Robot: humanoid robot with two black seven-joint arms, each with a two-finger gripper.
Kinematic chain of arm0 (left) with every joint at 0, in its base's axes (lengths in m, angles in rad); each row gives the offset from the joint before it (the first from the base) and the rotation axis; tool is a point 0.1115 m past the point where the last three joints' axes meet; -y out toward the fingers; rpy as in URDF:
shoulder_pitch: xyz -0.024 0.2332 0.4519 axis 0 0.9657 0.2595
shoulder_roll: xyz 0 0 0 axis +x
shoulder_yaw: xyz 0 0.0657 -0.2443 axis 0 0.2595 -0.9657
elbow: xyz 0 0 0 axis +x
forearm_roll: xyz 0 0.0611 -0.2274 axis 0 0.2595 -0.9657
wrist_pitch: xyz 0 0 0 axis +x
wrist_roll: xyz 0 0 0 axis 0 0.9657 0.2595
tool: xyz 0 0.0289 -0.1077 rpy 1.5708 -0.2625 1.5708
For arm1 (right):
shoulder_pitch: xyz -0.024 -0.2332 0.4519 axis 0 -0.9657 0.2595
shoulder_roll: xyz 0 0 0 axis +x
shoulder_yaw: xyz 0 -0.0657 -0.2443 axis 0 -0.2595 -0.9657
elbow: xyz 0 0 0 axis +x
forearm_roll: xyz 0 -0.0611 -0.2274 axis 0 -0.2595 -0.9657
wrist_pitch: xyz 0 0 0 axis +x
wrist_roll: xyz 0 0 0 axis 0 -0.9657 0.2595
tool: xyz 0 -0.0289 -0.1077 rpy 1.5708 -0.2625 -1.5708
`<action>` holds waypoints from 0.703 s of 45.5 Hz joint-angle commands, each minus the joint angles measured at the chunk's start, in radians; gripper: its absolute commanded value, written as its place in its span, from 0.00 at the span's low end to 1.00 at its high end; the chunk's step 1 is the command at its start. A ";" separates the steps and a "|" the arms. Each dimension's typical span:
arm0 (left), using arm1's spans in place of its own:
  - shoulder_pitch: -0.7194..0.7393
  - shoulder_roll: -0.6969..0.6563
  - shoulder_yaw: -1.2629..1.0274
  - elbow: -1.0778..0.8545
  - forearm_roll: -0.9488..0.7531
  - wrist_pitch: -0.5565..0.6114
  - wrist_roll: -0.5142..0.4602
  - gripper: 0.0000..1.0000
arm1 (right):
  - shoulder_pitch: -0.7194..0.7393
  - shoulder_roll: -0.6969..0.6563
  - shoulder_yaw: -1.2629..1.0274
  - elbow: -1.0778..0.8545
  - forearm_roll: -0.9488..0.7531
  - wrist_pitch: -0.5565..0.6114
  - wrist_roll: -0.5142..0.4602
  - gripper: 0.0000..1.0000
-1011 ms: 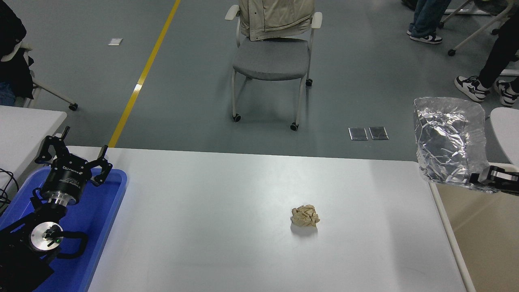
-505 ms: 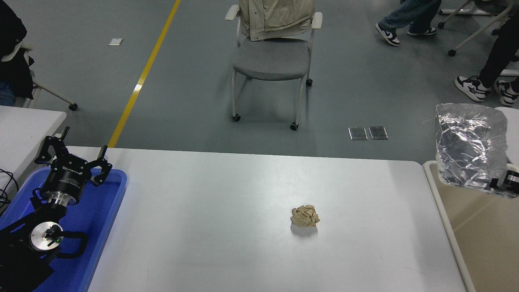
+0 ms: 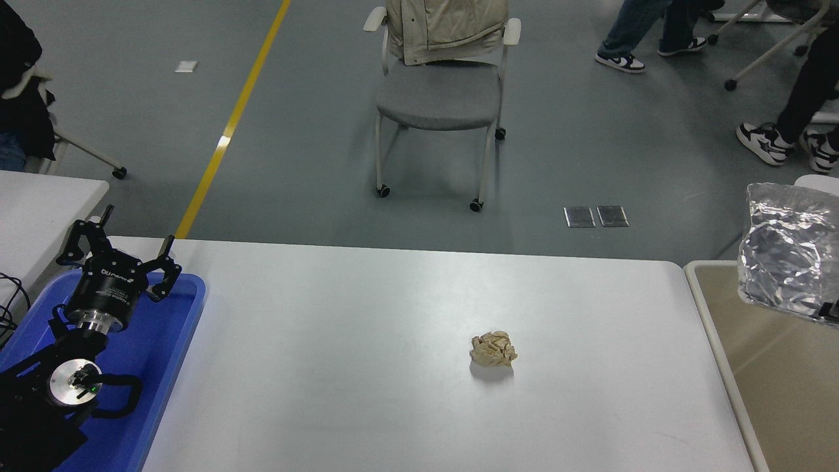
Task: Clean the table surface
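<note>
Moving: the crinkly foil sheet [image 3: 790,259] has slid further right, past the table [image 3: 406,393] edge, over the tan bin [image 3: 773,380].
Table: fills the middle, long side running left to right.
Paper ball [image 3: 493,348]: stays put.
Right claw [image 3: 829,311]: barely seen; cannot tell its grip.
Left claw [image 3: 118,257]: spread wide, holding nothing, above the blue tray [image 3: 170,341].

The large rectangular matte white tabletop [image 3: 341,367] with rounded corners lies flat and fills the lower middle of the view, its far edge running from nine o'clock to three o'clock. Its surface is smooth, with a soft sheen. At about three o'clock from its centre rests a small crumpled beige paper ball [image 3: 493,348], casting a faint shadow.
</note>
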 commanded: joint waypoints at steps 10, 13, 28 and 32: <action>0.000 0.000 0.000 0.000 0.000 0.000 0.000 1.00 | -0.041 0.235 -0.149 -0.471 0.005 -0.009 0.134 0.00; 0.000 0.000 0.000 0.000 0.000 0.000 0.000 1.00 | -0.042 0.284 -0.186 -0.551 0.007 -0.010 0.160 0.00; 0.000 0.000 0.000 0.000 0.000 0.000 0.000 1.00 | -0.111 0.483 -0.329 -0.800 0.014 -0.124 0.172 0.00; 0.000 0.000 0.000 0.000 0.000 0.000 0.000 1.00 | -0.142 0.499 -0.368 -0.841 0.037 -0.156 0.160 0.00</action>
